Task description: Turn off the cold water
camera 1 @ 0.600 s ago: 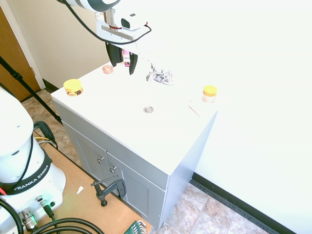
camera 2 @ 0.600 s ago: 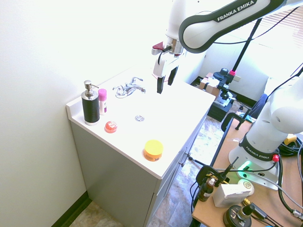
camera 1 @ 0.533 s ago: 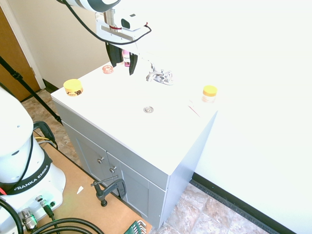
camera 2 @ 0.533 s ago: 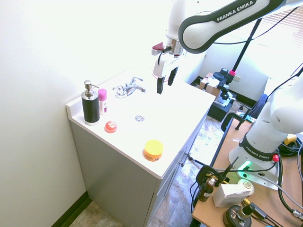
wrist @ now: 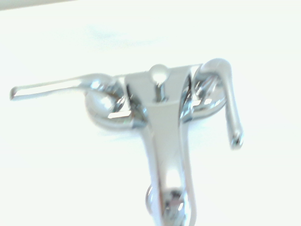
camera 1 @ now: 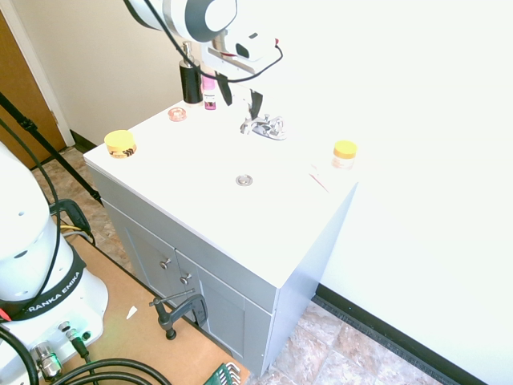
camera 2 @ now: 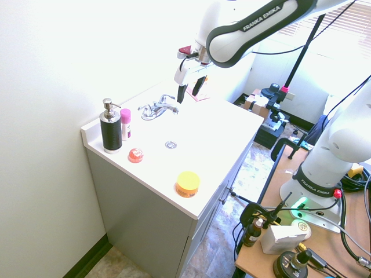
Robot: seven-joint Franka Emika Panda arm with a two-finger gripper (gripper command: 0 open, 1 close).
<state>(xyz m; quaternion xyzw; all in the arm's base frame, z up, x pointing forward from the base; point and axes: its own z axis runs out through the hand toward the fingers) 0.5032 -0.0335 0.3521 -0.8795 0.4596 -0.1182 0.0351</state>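
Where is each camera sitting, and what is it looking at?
First outside camera: up high near the robot's base, looking down over the sink top to the faucet; the base, part of the arm and the tool show.
Second outside camera: up high past the soap bottle end, facing across the sink top to the robot; its arm, base and tool show.
Wrist camera: on the arm, looking down at the faucet and its two handles; no robot parts show.
Both outside cameras share the yellow-lidded jar.
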